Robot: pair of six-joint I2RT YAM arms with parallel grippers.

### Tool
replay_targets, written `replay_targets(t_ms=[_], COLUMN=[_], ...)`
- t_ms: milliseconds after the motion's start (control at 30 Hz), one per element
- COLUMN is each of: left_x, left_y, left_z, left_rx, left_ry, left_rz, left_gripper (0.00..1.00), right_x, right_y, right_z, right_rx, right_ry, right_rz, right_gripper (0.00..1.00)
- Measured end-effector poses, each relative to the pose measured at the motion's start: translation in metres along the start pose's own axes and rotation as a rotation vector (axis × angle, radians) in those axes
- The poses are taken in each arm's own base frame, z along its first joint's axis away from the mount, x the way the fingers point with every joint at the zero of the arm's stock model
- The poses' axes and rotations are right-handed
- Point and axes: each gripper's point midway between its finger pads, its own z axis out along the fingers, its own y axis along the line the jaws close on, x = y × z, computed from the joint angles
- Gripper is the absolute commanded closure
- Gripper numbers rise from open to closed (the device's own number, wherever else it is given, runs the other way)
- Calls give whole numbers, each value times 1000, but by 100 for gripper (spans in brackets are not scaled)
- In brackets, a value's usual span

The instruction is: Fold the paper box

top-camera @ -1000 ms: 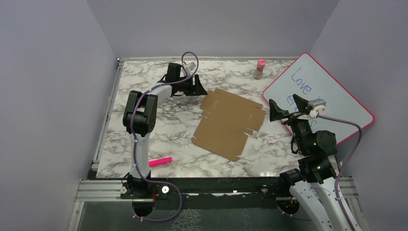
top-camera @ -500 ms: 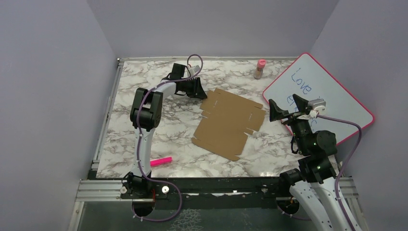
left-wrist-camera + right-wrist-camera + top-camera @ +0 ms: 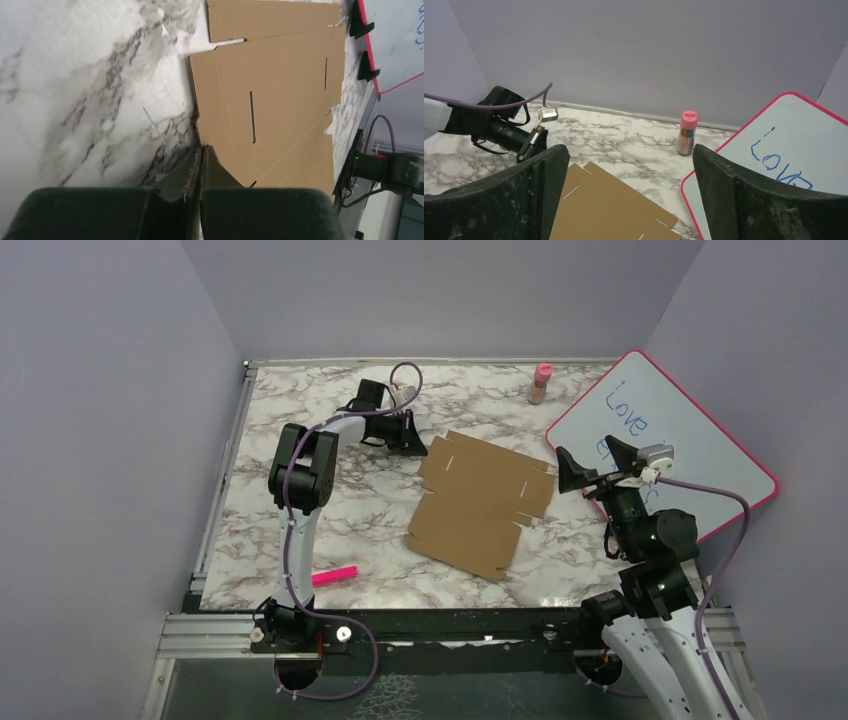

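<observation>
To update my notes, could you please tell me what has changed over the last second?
The left pincer moved down to the far-left corner of the paper box and closed there; the box shifted slightly. The right pincer stayed open and still; marker, bottle and whiteboard unmoved.

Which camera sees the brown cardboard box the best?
The top external view: the whole flat paper box shows there, with every flap and edge. The left wrist view is close up and shows only part of it, with its slits. The right wrist view catches just one end, at the bottom of the picture.
</observation>
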Motion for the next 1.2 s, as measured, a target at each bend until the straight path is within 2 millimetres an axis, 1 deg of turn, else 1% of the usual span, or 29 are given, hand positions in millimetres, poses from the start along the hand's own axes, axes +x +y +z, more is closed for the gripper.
replay_targets(t_ms=[133,267,367,467,600,700,867,967,1100,1200], left_x=[16,42,62,78,101,120,130,134,125,122], left_y=[-6,-9,-11,-12,-11,-10,-5,1,5,5], left_z=[-10,-23,-38,-52,-68,-81,-100,-116,-128,-130], left_rx=[-8,-52,-96,-144,-202,-234,-297,-347,-385,-392], left_ry=[16,36,39,24,-1,-28,-90,-140,-195,-210], left_rz=[-15,-51,-82,-106,-147,-194,-223,-241,-246,-243], left_gripper=[100,100,100,100,100,100,100,100,86,73], right_x=[4,11,21,29,42,48,54,68,100,124], right_y=[2,8,16,21,30,37,46,51,61,68], right_z=[2,5,9,11,16,21,35,43,50,50], right_rx=[-11,-43,-78,-100,-142,-175,-216,-229,-262,-285], right_ry=[14,37,74,102,160,201,261,329,448,526], right_rz=[2,16,40,55,79,93,124,153,202,243], right_gripper=[0,0,0,0,0,0,0,0,0,0])
